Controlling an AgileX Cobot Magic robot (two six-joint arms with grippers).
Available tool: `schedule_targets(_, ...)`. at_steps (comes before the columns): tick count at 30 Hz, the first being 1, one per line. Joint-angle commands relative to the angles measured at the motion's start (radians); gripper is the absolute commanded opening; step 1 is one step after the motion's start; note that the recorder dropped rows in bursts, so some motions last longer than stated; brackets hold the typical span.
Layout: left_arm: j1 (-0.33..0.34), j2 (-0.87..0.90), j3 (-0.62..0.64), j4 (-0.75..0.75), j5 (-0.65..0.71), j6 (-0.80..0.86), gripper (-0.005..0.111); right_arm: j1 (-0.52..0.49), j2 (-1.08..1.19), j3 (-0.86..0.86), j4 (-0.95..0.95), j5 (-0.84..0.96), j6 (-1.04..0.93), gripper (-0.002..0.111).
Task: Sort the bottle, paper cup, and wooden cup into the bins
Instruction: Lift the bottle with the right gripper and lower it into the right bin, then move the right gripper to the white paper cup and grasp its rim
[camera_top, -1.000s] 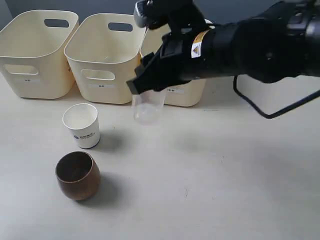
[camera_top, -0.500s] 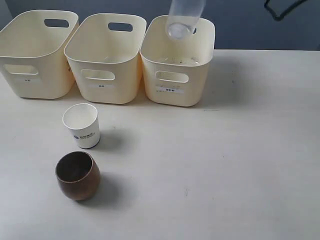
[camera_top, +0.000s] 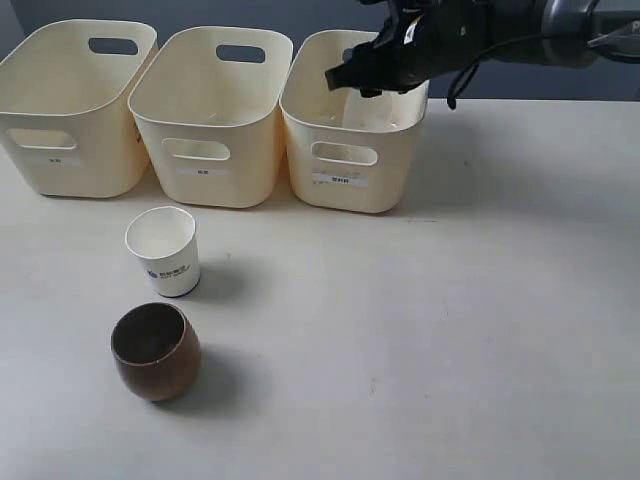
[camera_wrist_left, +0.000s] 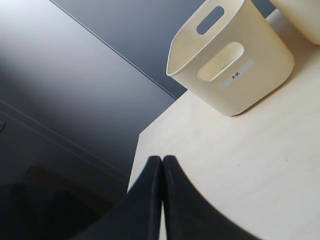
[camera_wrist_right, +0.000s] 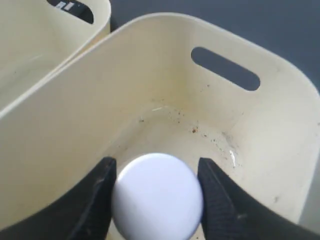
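Pale tabletop (camera_top: 450, 330) carries three bins (camera_top: 210, 115); the right gripper (camera_wrist_right: 155, 197) hangs over the rightmost, fingers closed on the bottle's (camera_wrist_right: 157, 197) white cap, its body hidden below. Paper cup (camera_top: 163, 250) and wooden cup (camera_top: 154, 351) stand apart. The left gripper (camera_wrist_left: 162, 162), nearer those, is closed and empty.

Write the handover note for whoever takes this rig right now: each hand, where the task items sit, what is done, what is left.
Right hand: shut on the bottle, held cap-up over the inside of the rightmost bin; not released yet.
Left hand: shut, empty, parked off near the table edge by the leftmost bin.
Paper cup: upright on the table, in front of the middle bin.
Wooden cup: upright on the table, just nearer the camera than the paper cup.
Done: nothing binned so far.
Left: drop the bottle, then sort both cups.
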Motion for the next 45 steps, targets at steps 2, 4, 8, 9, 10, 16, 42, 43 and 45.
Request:
schedule_targets(2,-0.001,0.003,-0.003,0.002,-0.013,-0.008,0.000,-0.004,0.024,-0.011,0.000,-0.010,-0.007,-0.001)
schedule_targets(4,-0.001,0.003,-0.003,0.002,-0.013,-0.008,0.000,-0.004,0.024,-0.011,0.000,-0.008,-0.007,0.001)
schedule_targets(8,-0.001,0.003,-0.003,0.002,-0.013,-0.008,0.000,-0.004,0.024,-0.011,0.000,0.015,-0.007,0.026)
schedule_targets(9,-0.001,0.003,-0.003,0.002,-0.013,-0.008,0.000,-0.004,0.024,-0.011,0.000,0.019,-0.005,0.037)
schedule_targets(10,-0.001,0.003,-0.003,0.002,-0.013,-0.008,0.000,-0.004,0.024,-0.011,0.000,0.030,-0.005,0.049)
schedule_targets(16,-0.001,0.003,-0.003,0.002,-0.013,-0.008,0.000,-0.004,0.022,-0.011,0.002,0.023,-0.005,0.072)
schedule_targets(42,-0.001,0.003,-0.003,0.002,-0.013,-0.008,0.000,0.255,-0.315,-0.011,0.046,0.299,-0.251,0.072)
schedule_targets(43,-0.001,0.003,-0.003,0.002,-0.013,-0.008,0.000,0.282,-0.310,-0.011,0.067,0.299,-0.281,0.072)
schedule_targets(45,-0.001,0.003,-0.003,0.002,-0.013,-0.008,0.000,0.328,-0.303,-0.011,0.117,0.296,-0.339,0.072)
